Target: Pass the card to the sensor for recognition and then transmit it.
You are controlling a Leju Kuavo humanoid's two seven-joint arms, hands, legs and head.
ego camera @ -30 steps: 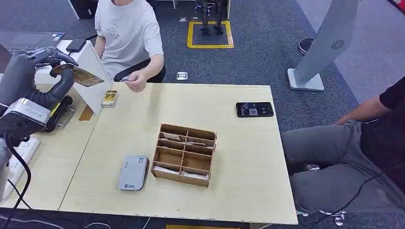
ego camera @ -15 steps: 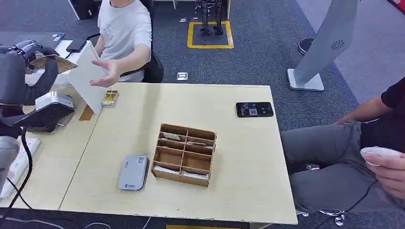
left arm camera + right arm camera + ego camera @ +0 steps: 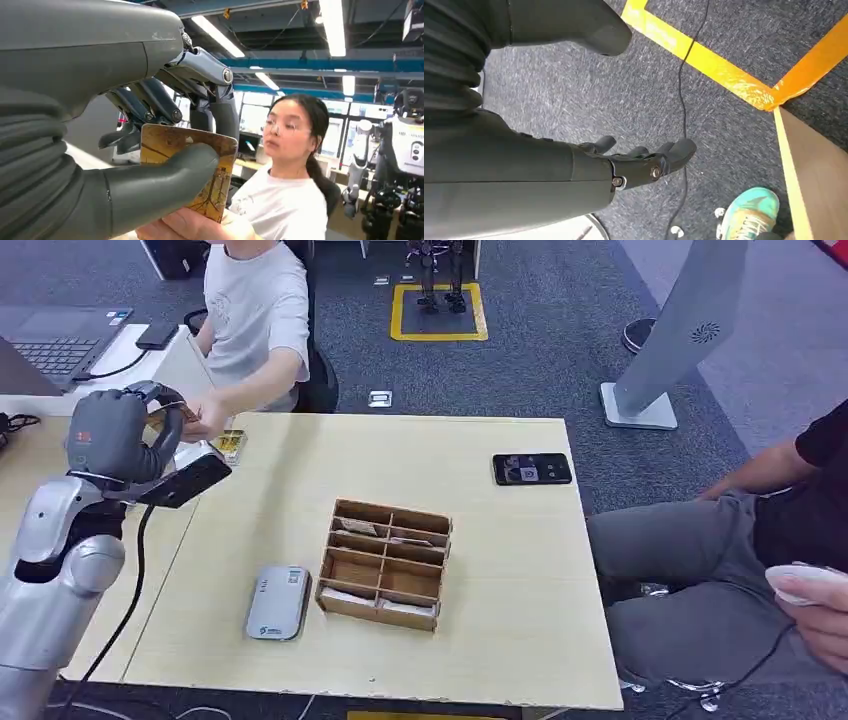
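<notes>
My left hand [image 3: 122, 434] is raised over the table's far left corner. It pinches a brown patterned card [image 3: 172, 143] between thumb and fingers. A person in a white shirt [image 3: 255, 302] sits behind that corner, and their hand [image 3: 205, 421] touches the card's edge beside my fingers; the same fingers [image 3: 192, 225] lie under the card in the left wrist view. The grey card sensor [image 3: 278, 602] lies flat near the table's front, left of a wooden divider box [image 3: 385, 563]. My right hand [image 3: 644, 161] hangs over the carpet, fingers apart and holding nothing.
A small stack of cards [image 3: 232, 445] lies at the far left of the table and a black phone [image 3: 532, 469] at the far right. A laptop [image 3: 55, 340] sits on the side desk. A second person [image 3: 740, 540] is seated at the right.
My left hand came down and rightward toward the table corner, still holding the card. The seated person's hand moved in and now touches the card.
</notes>
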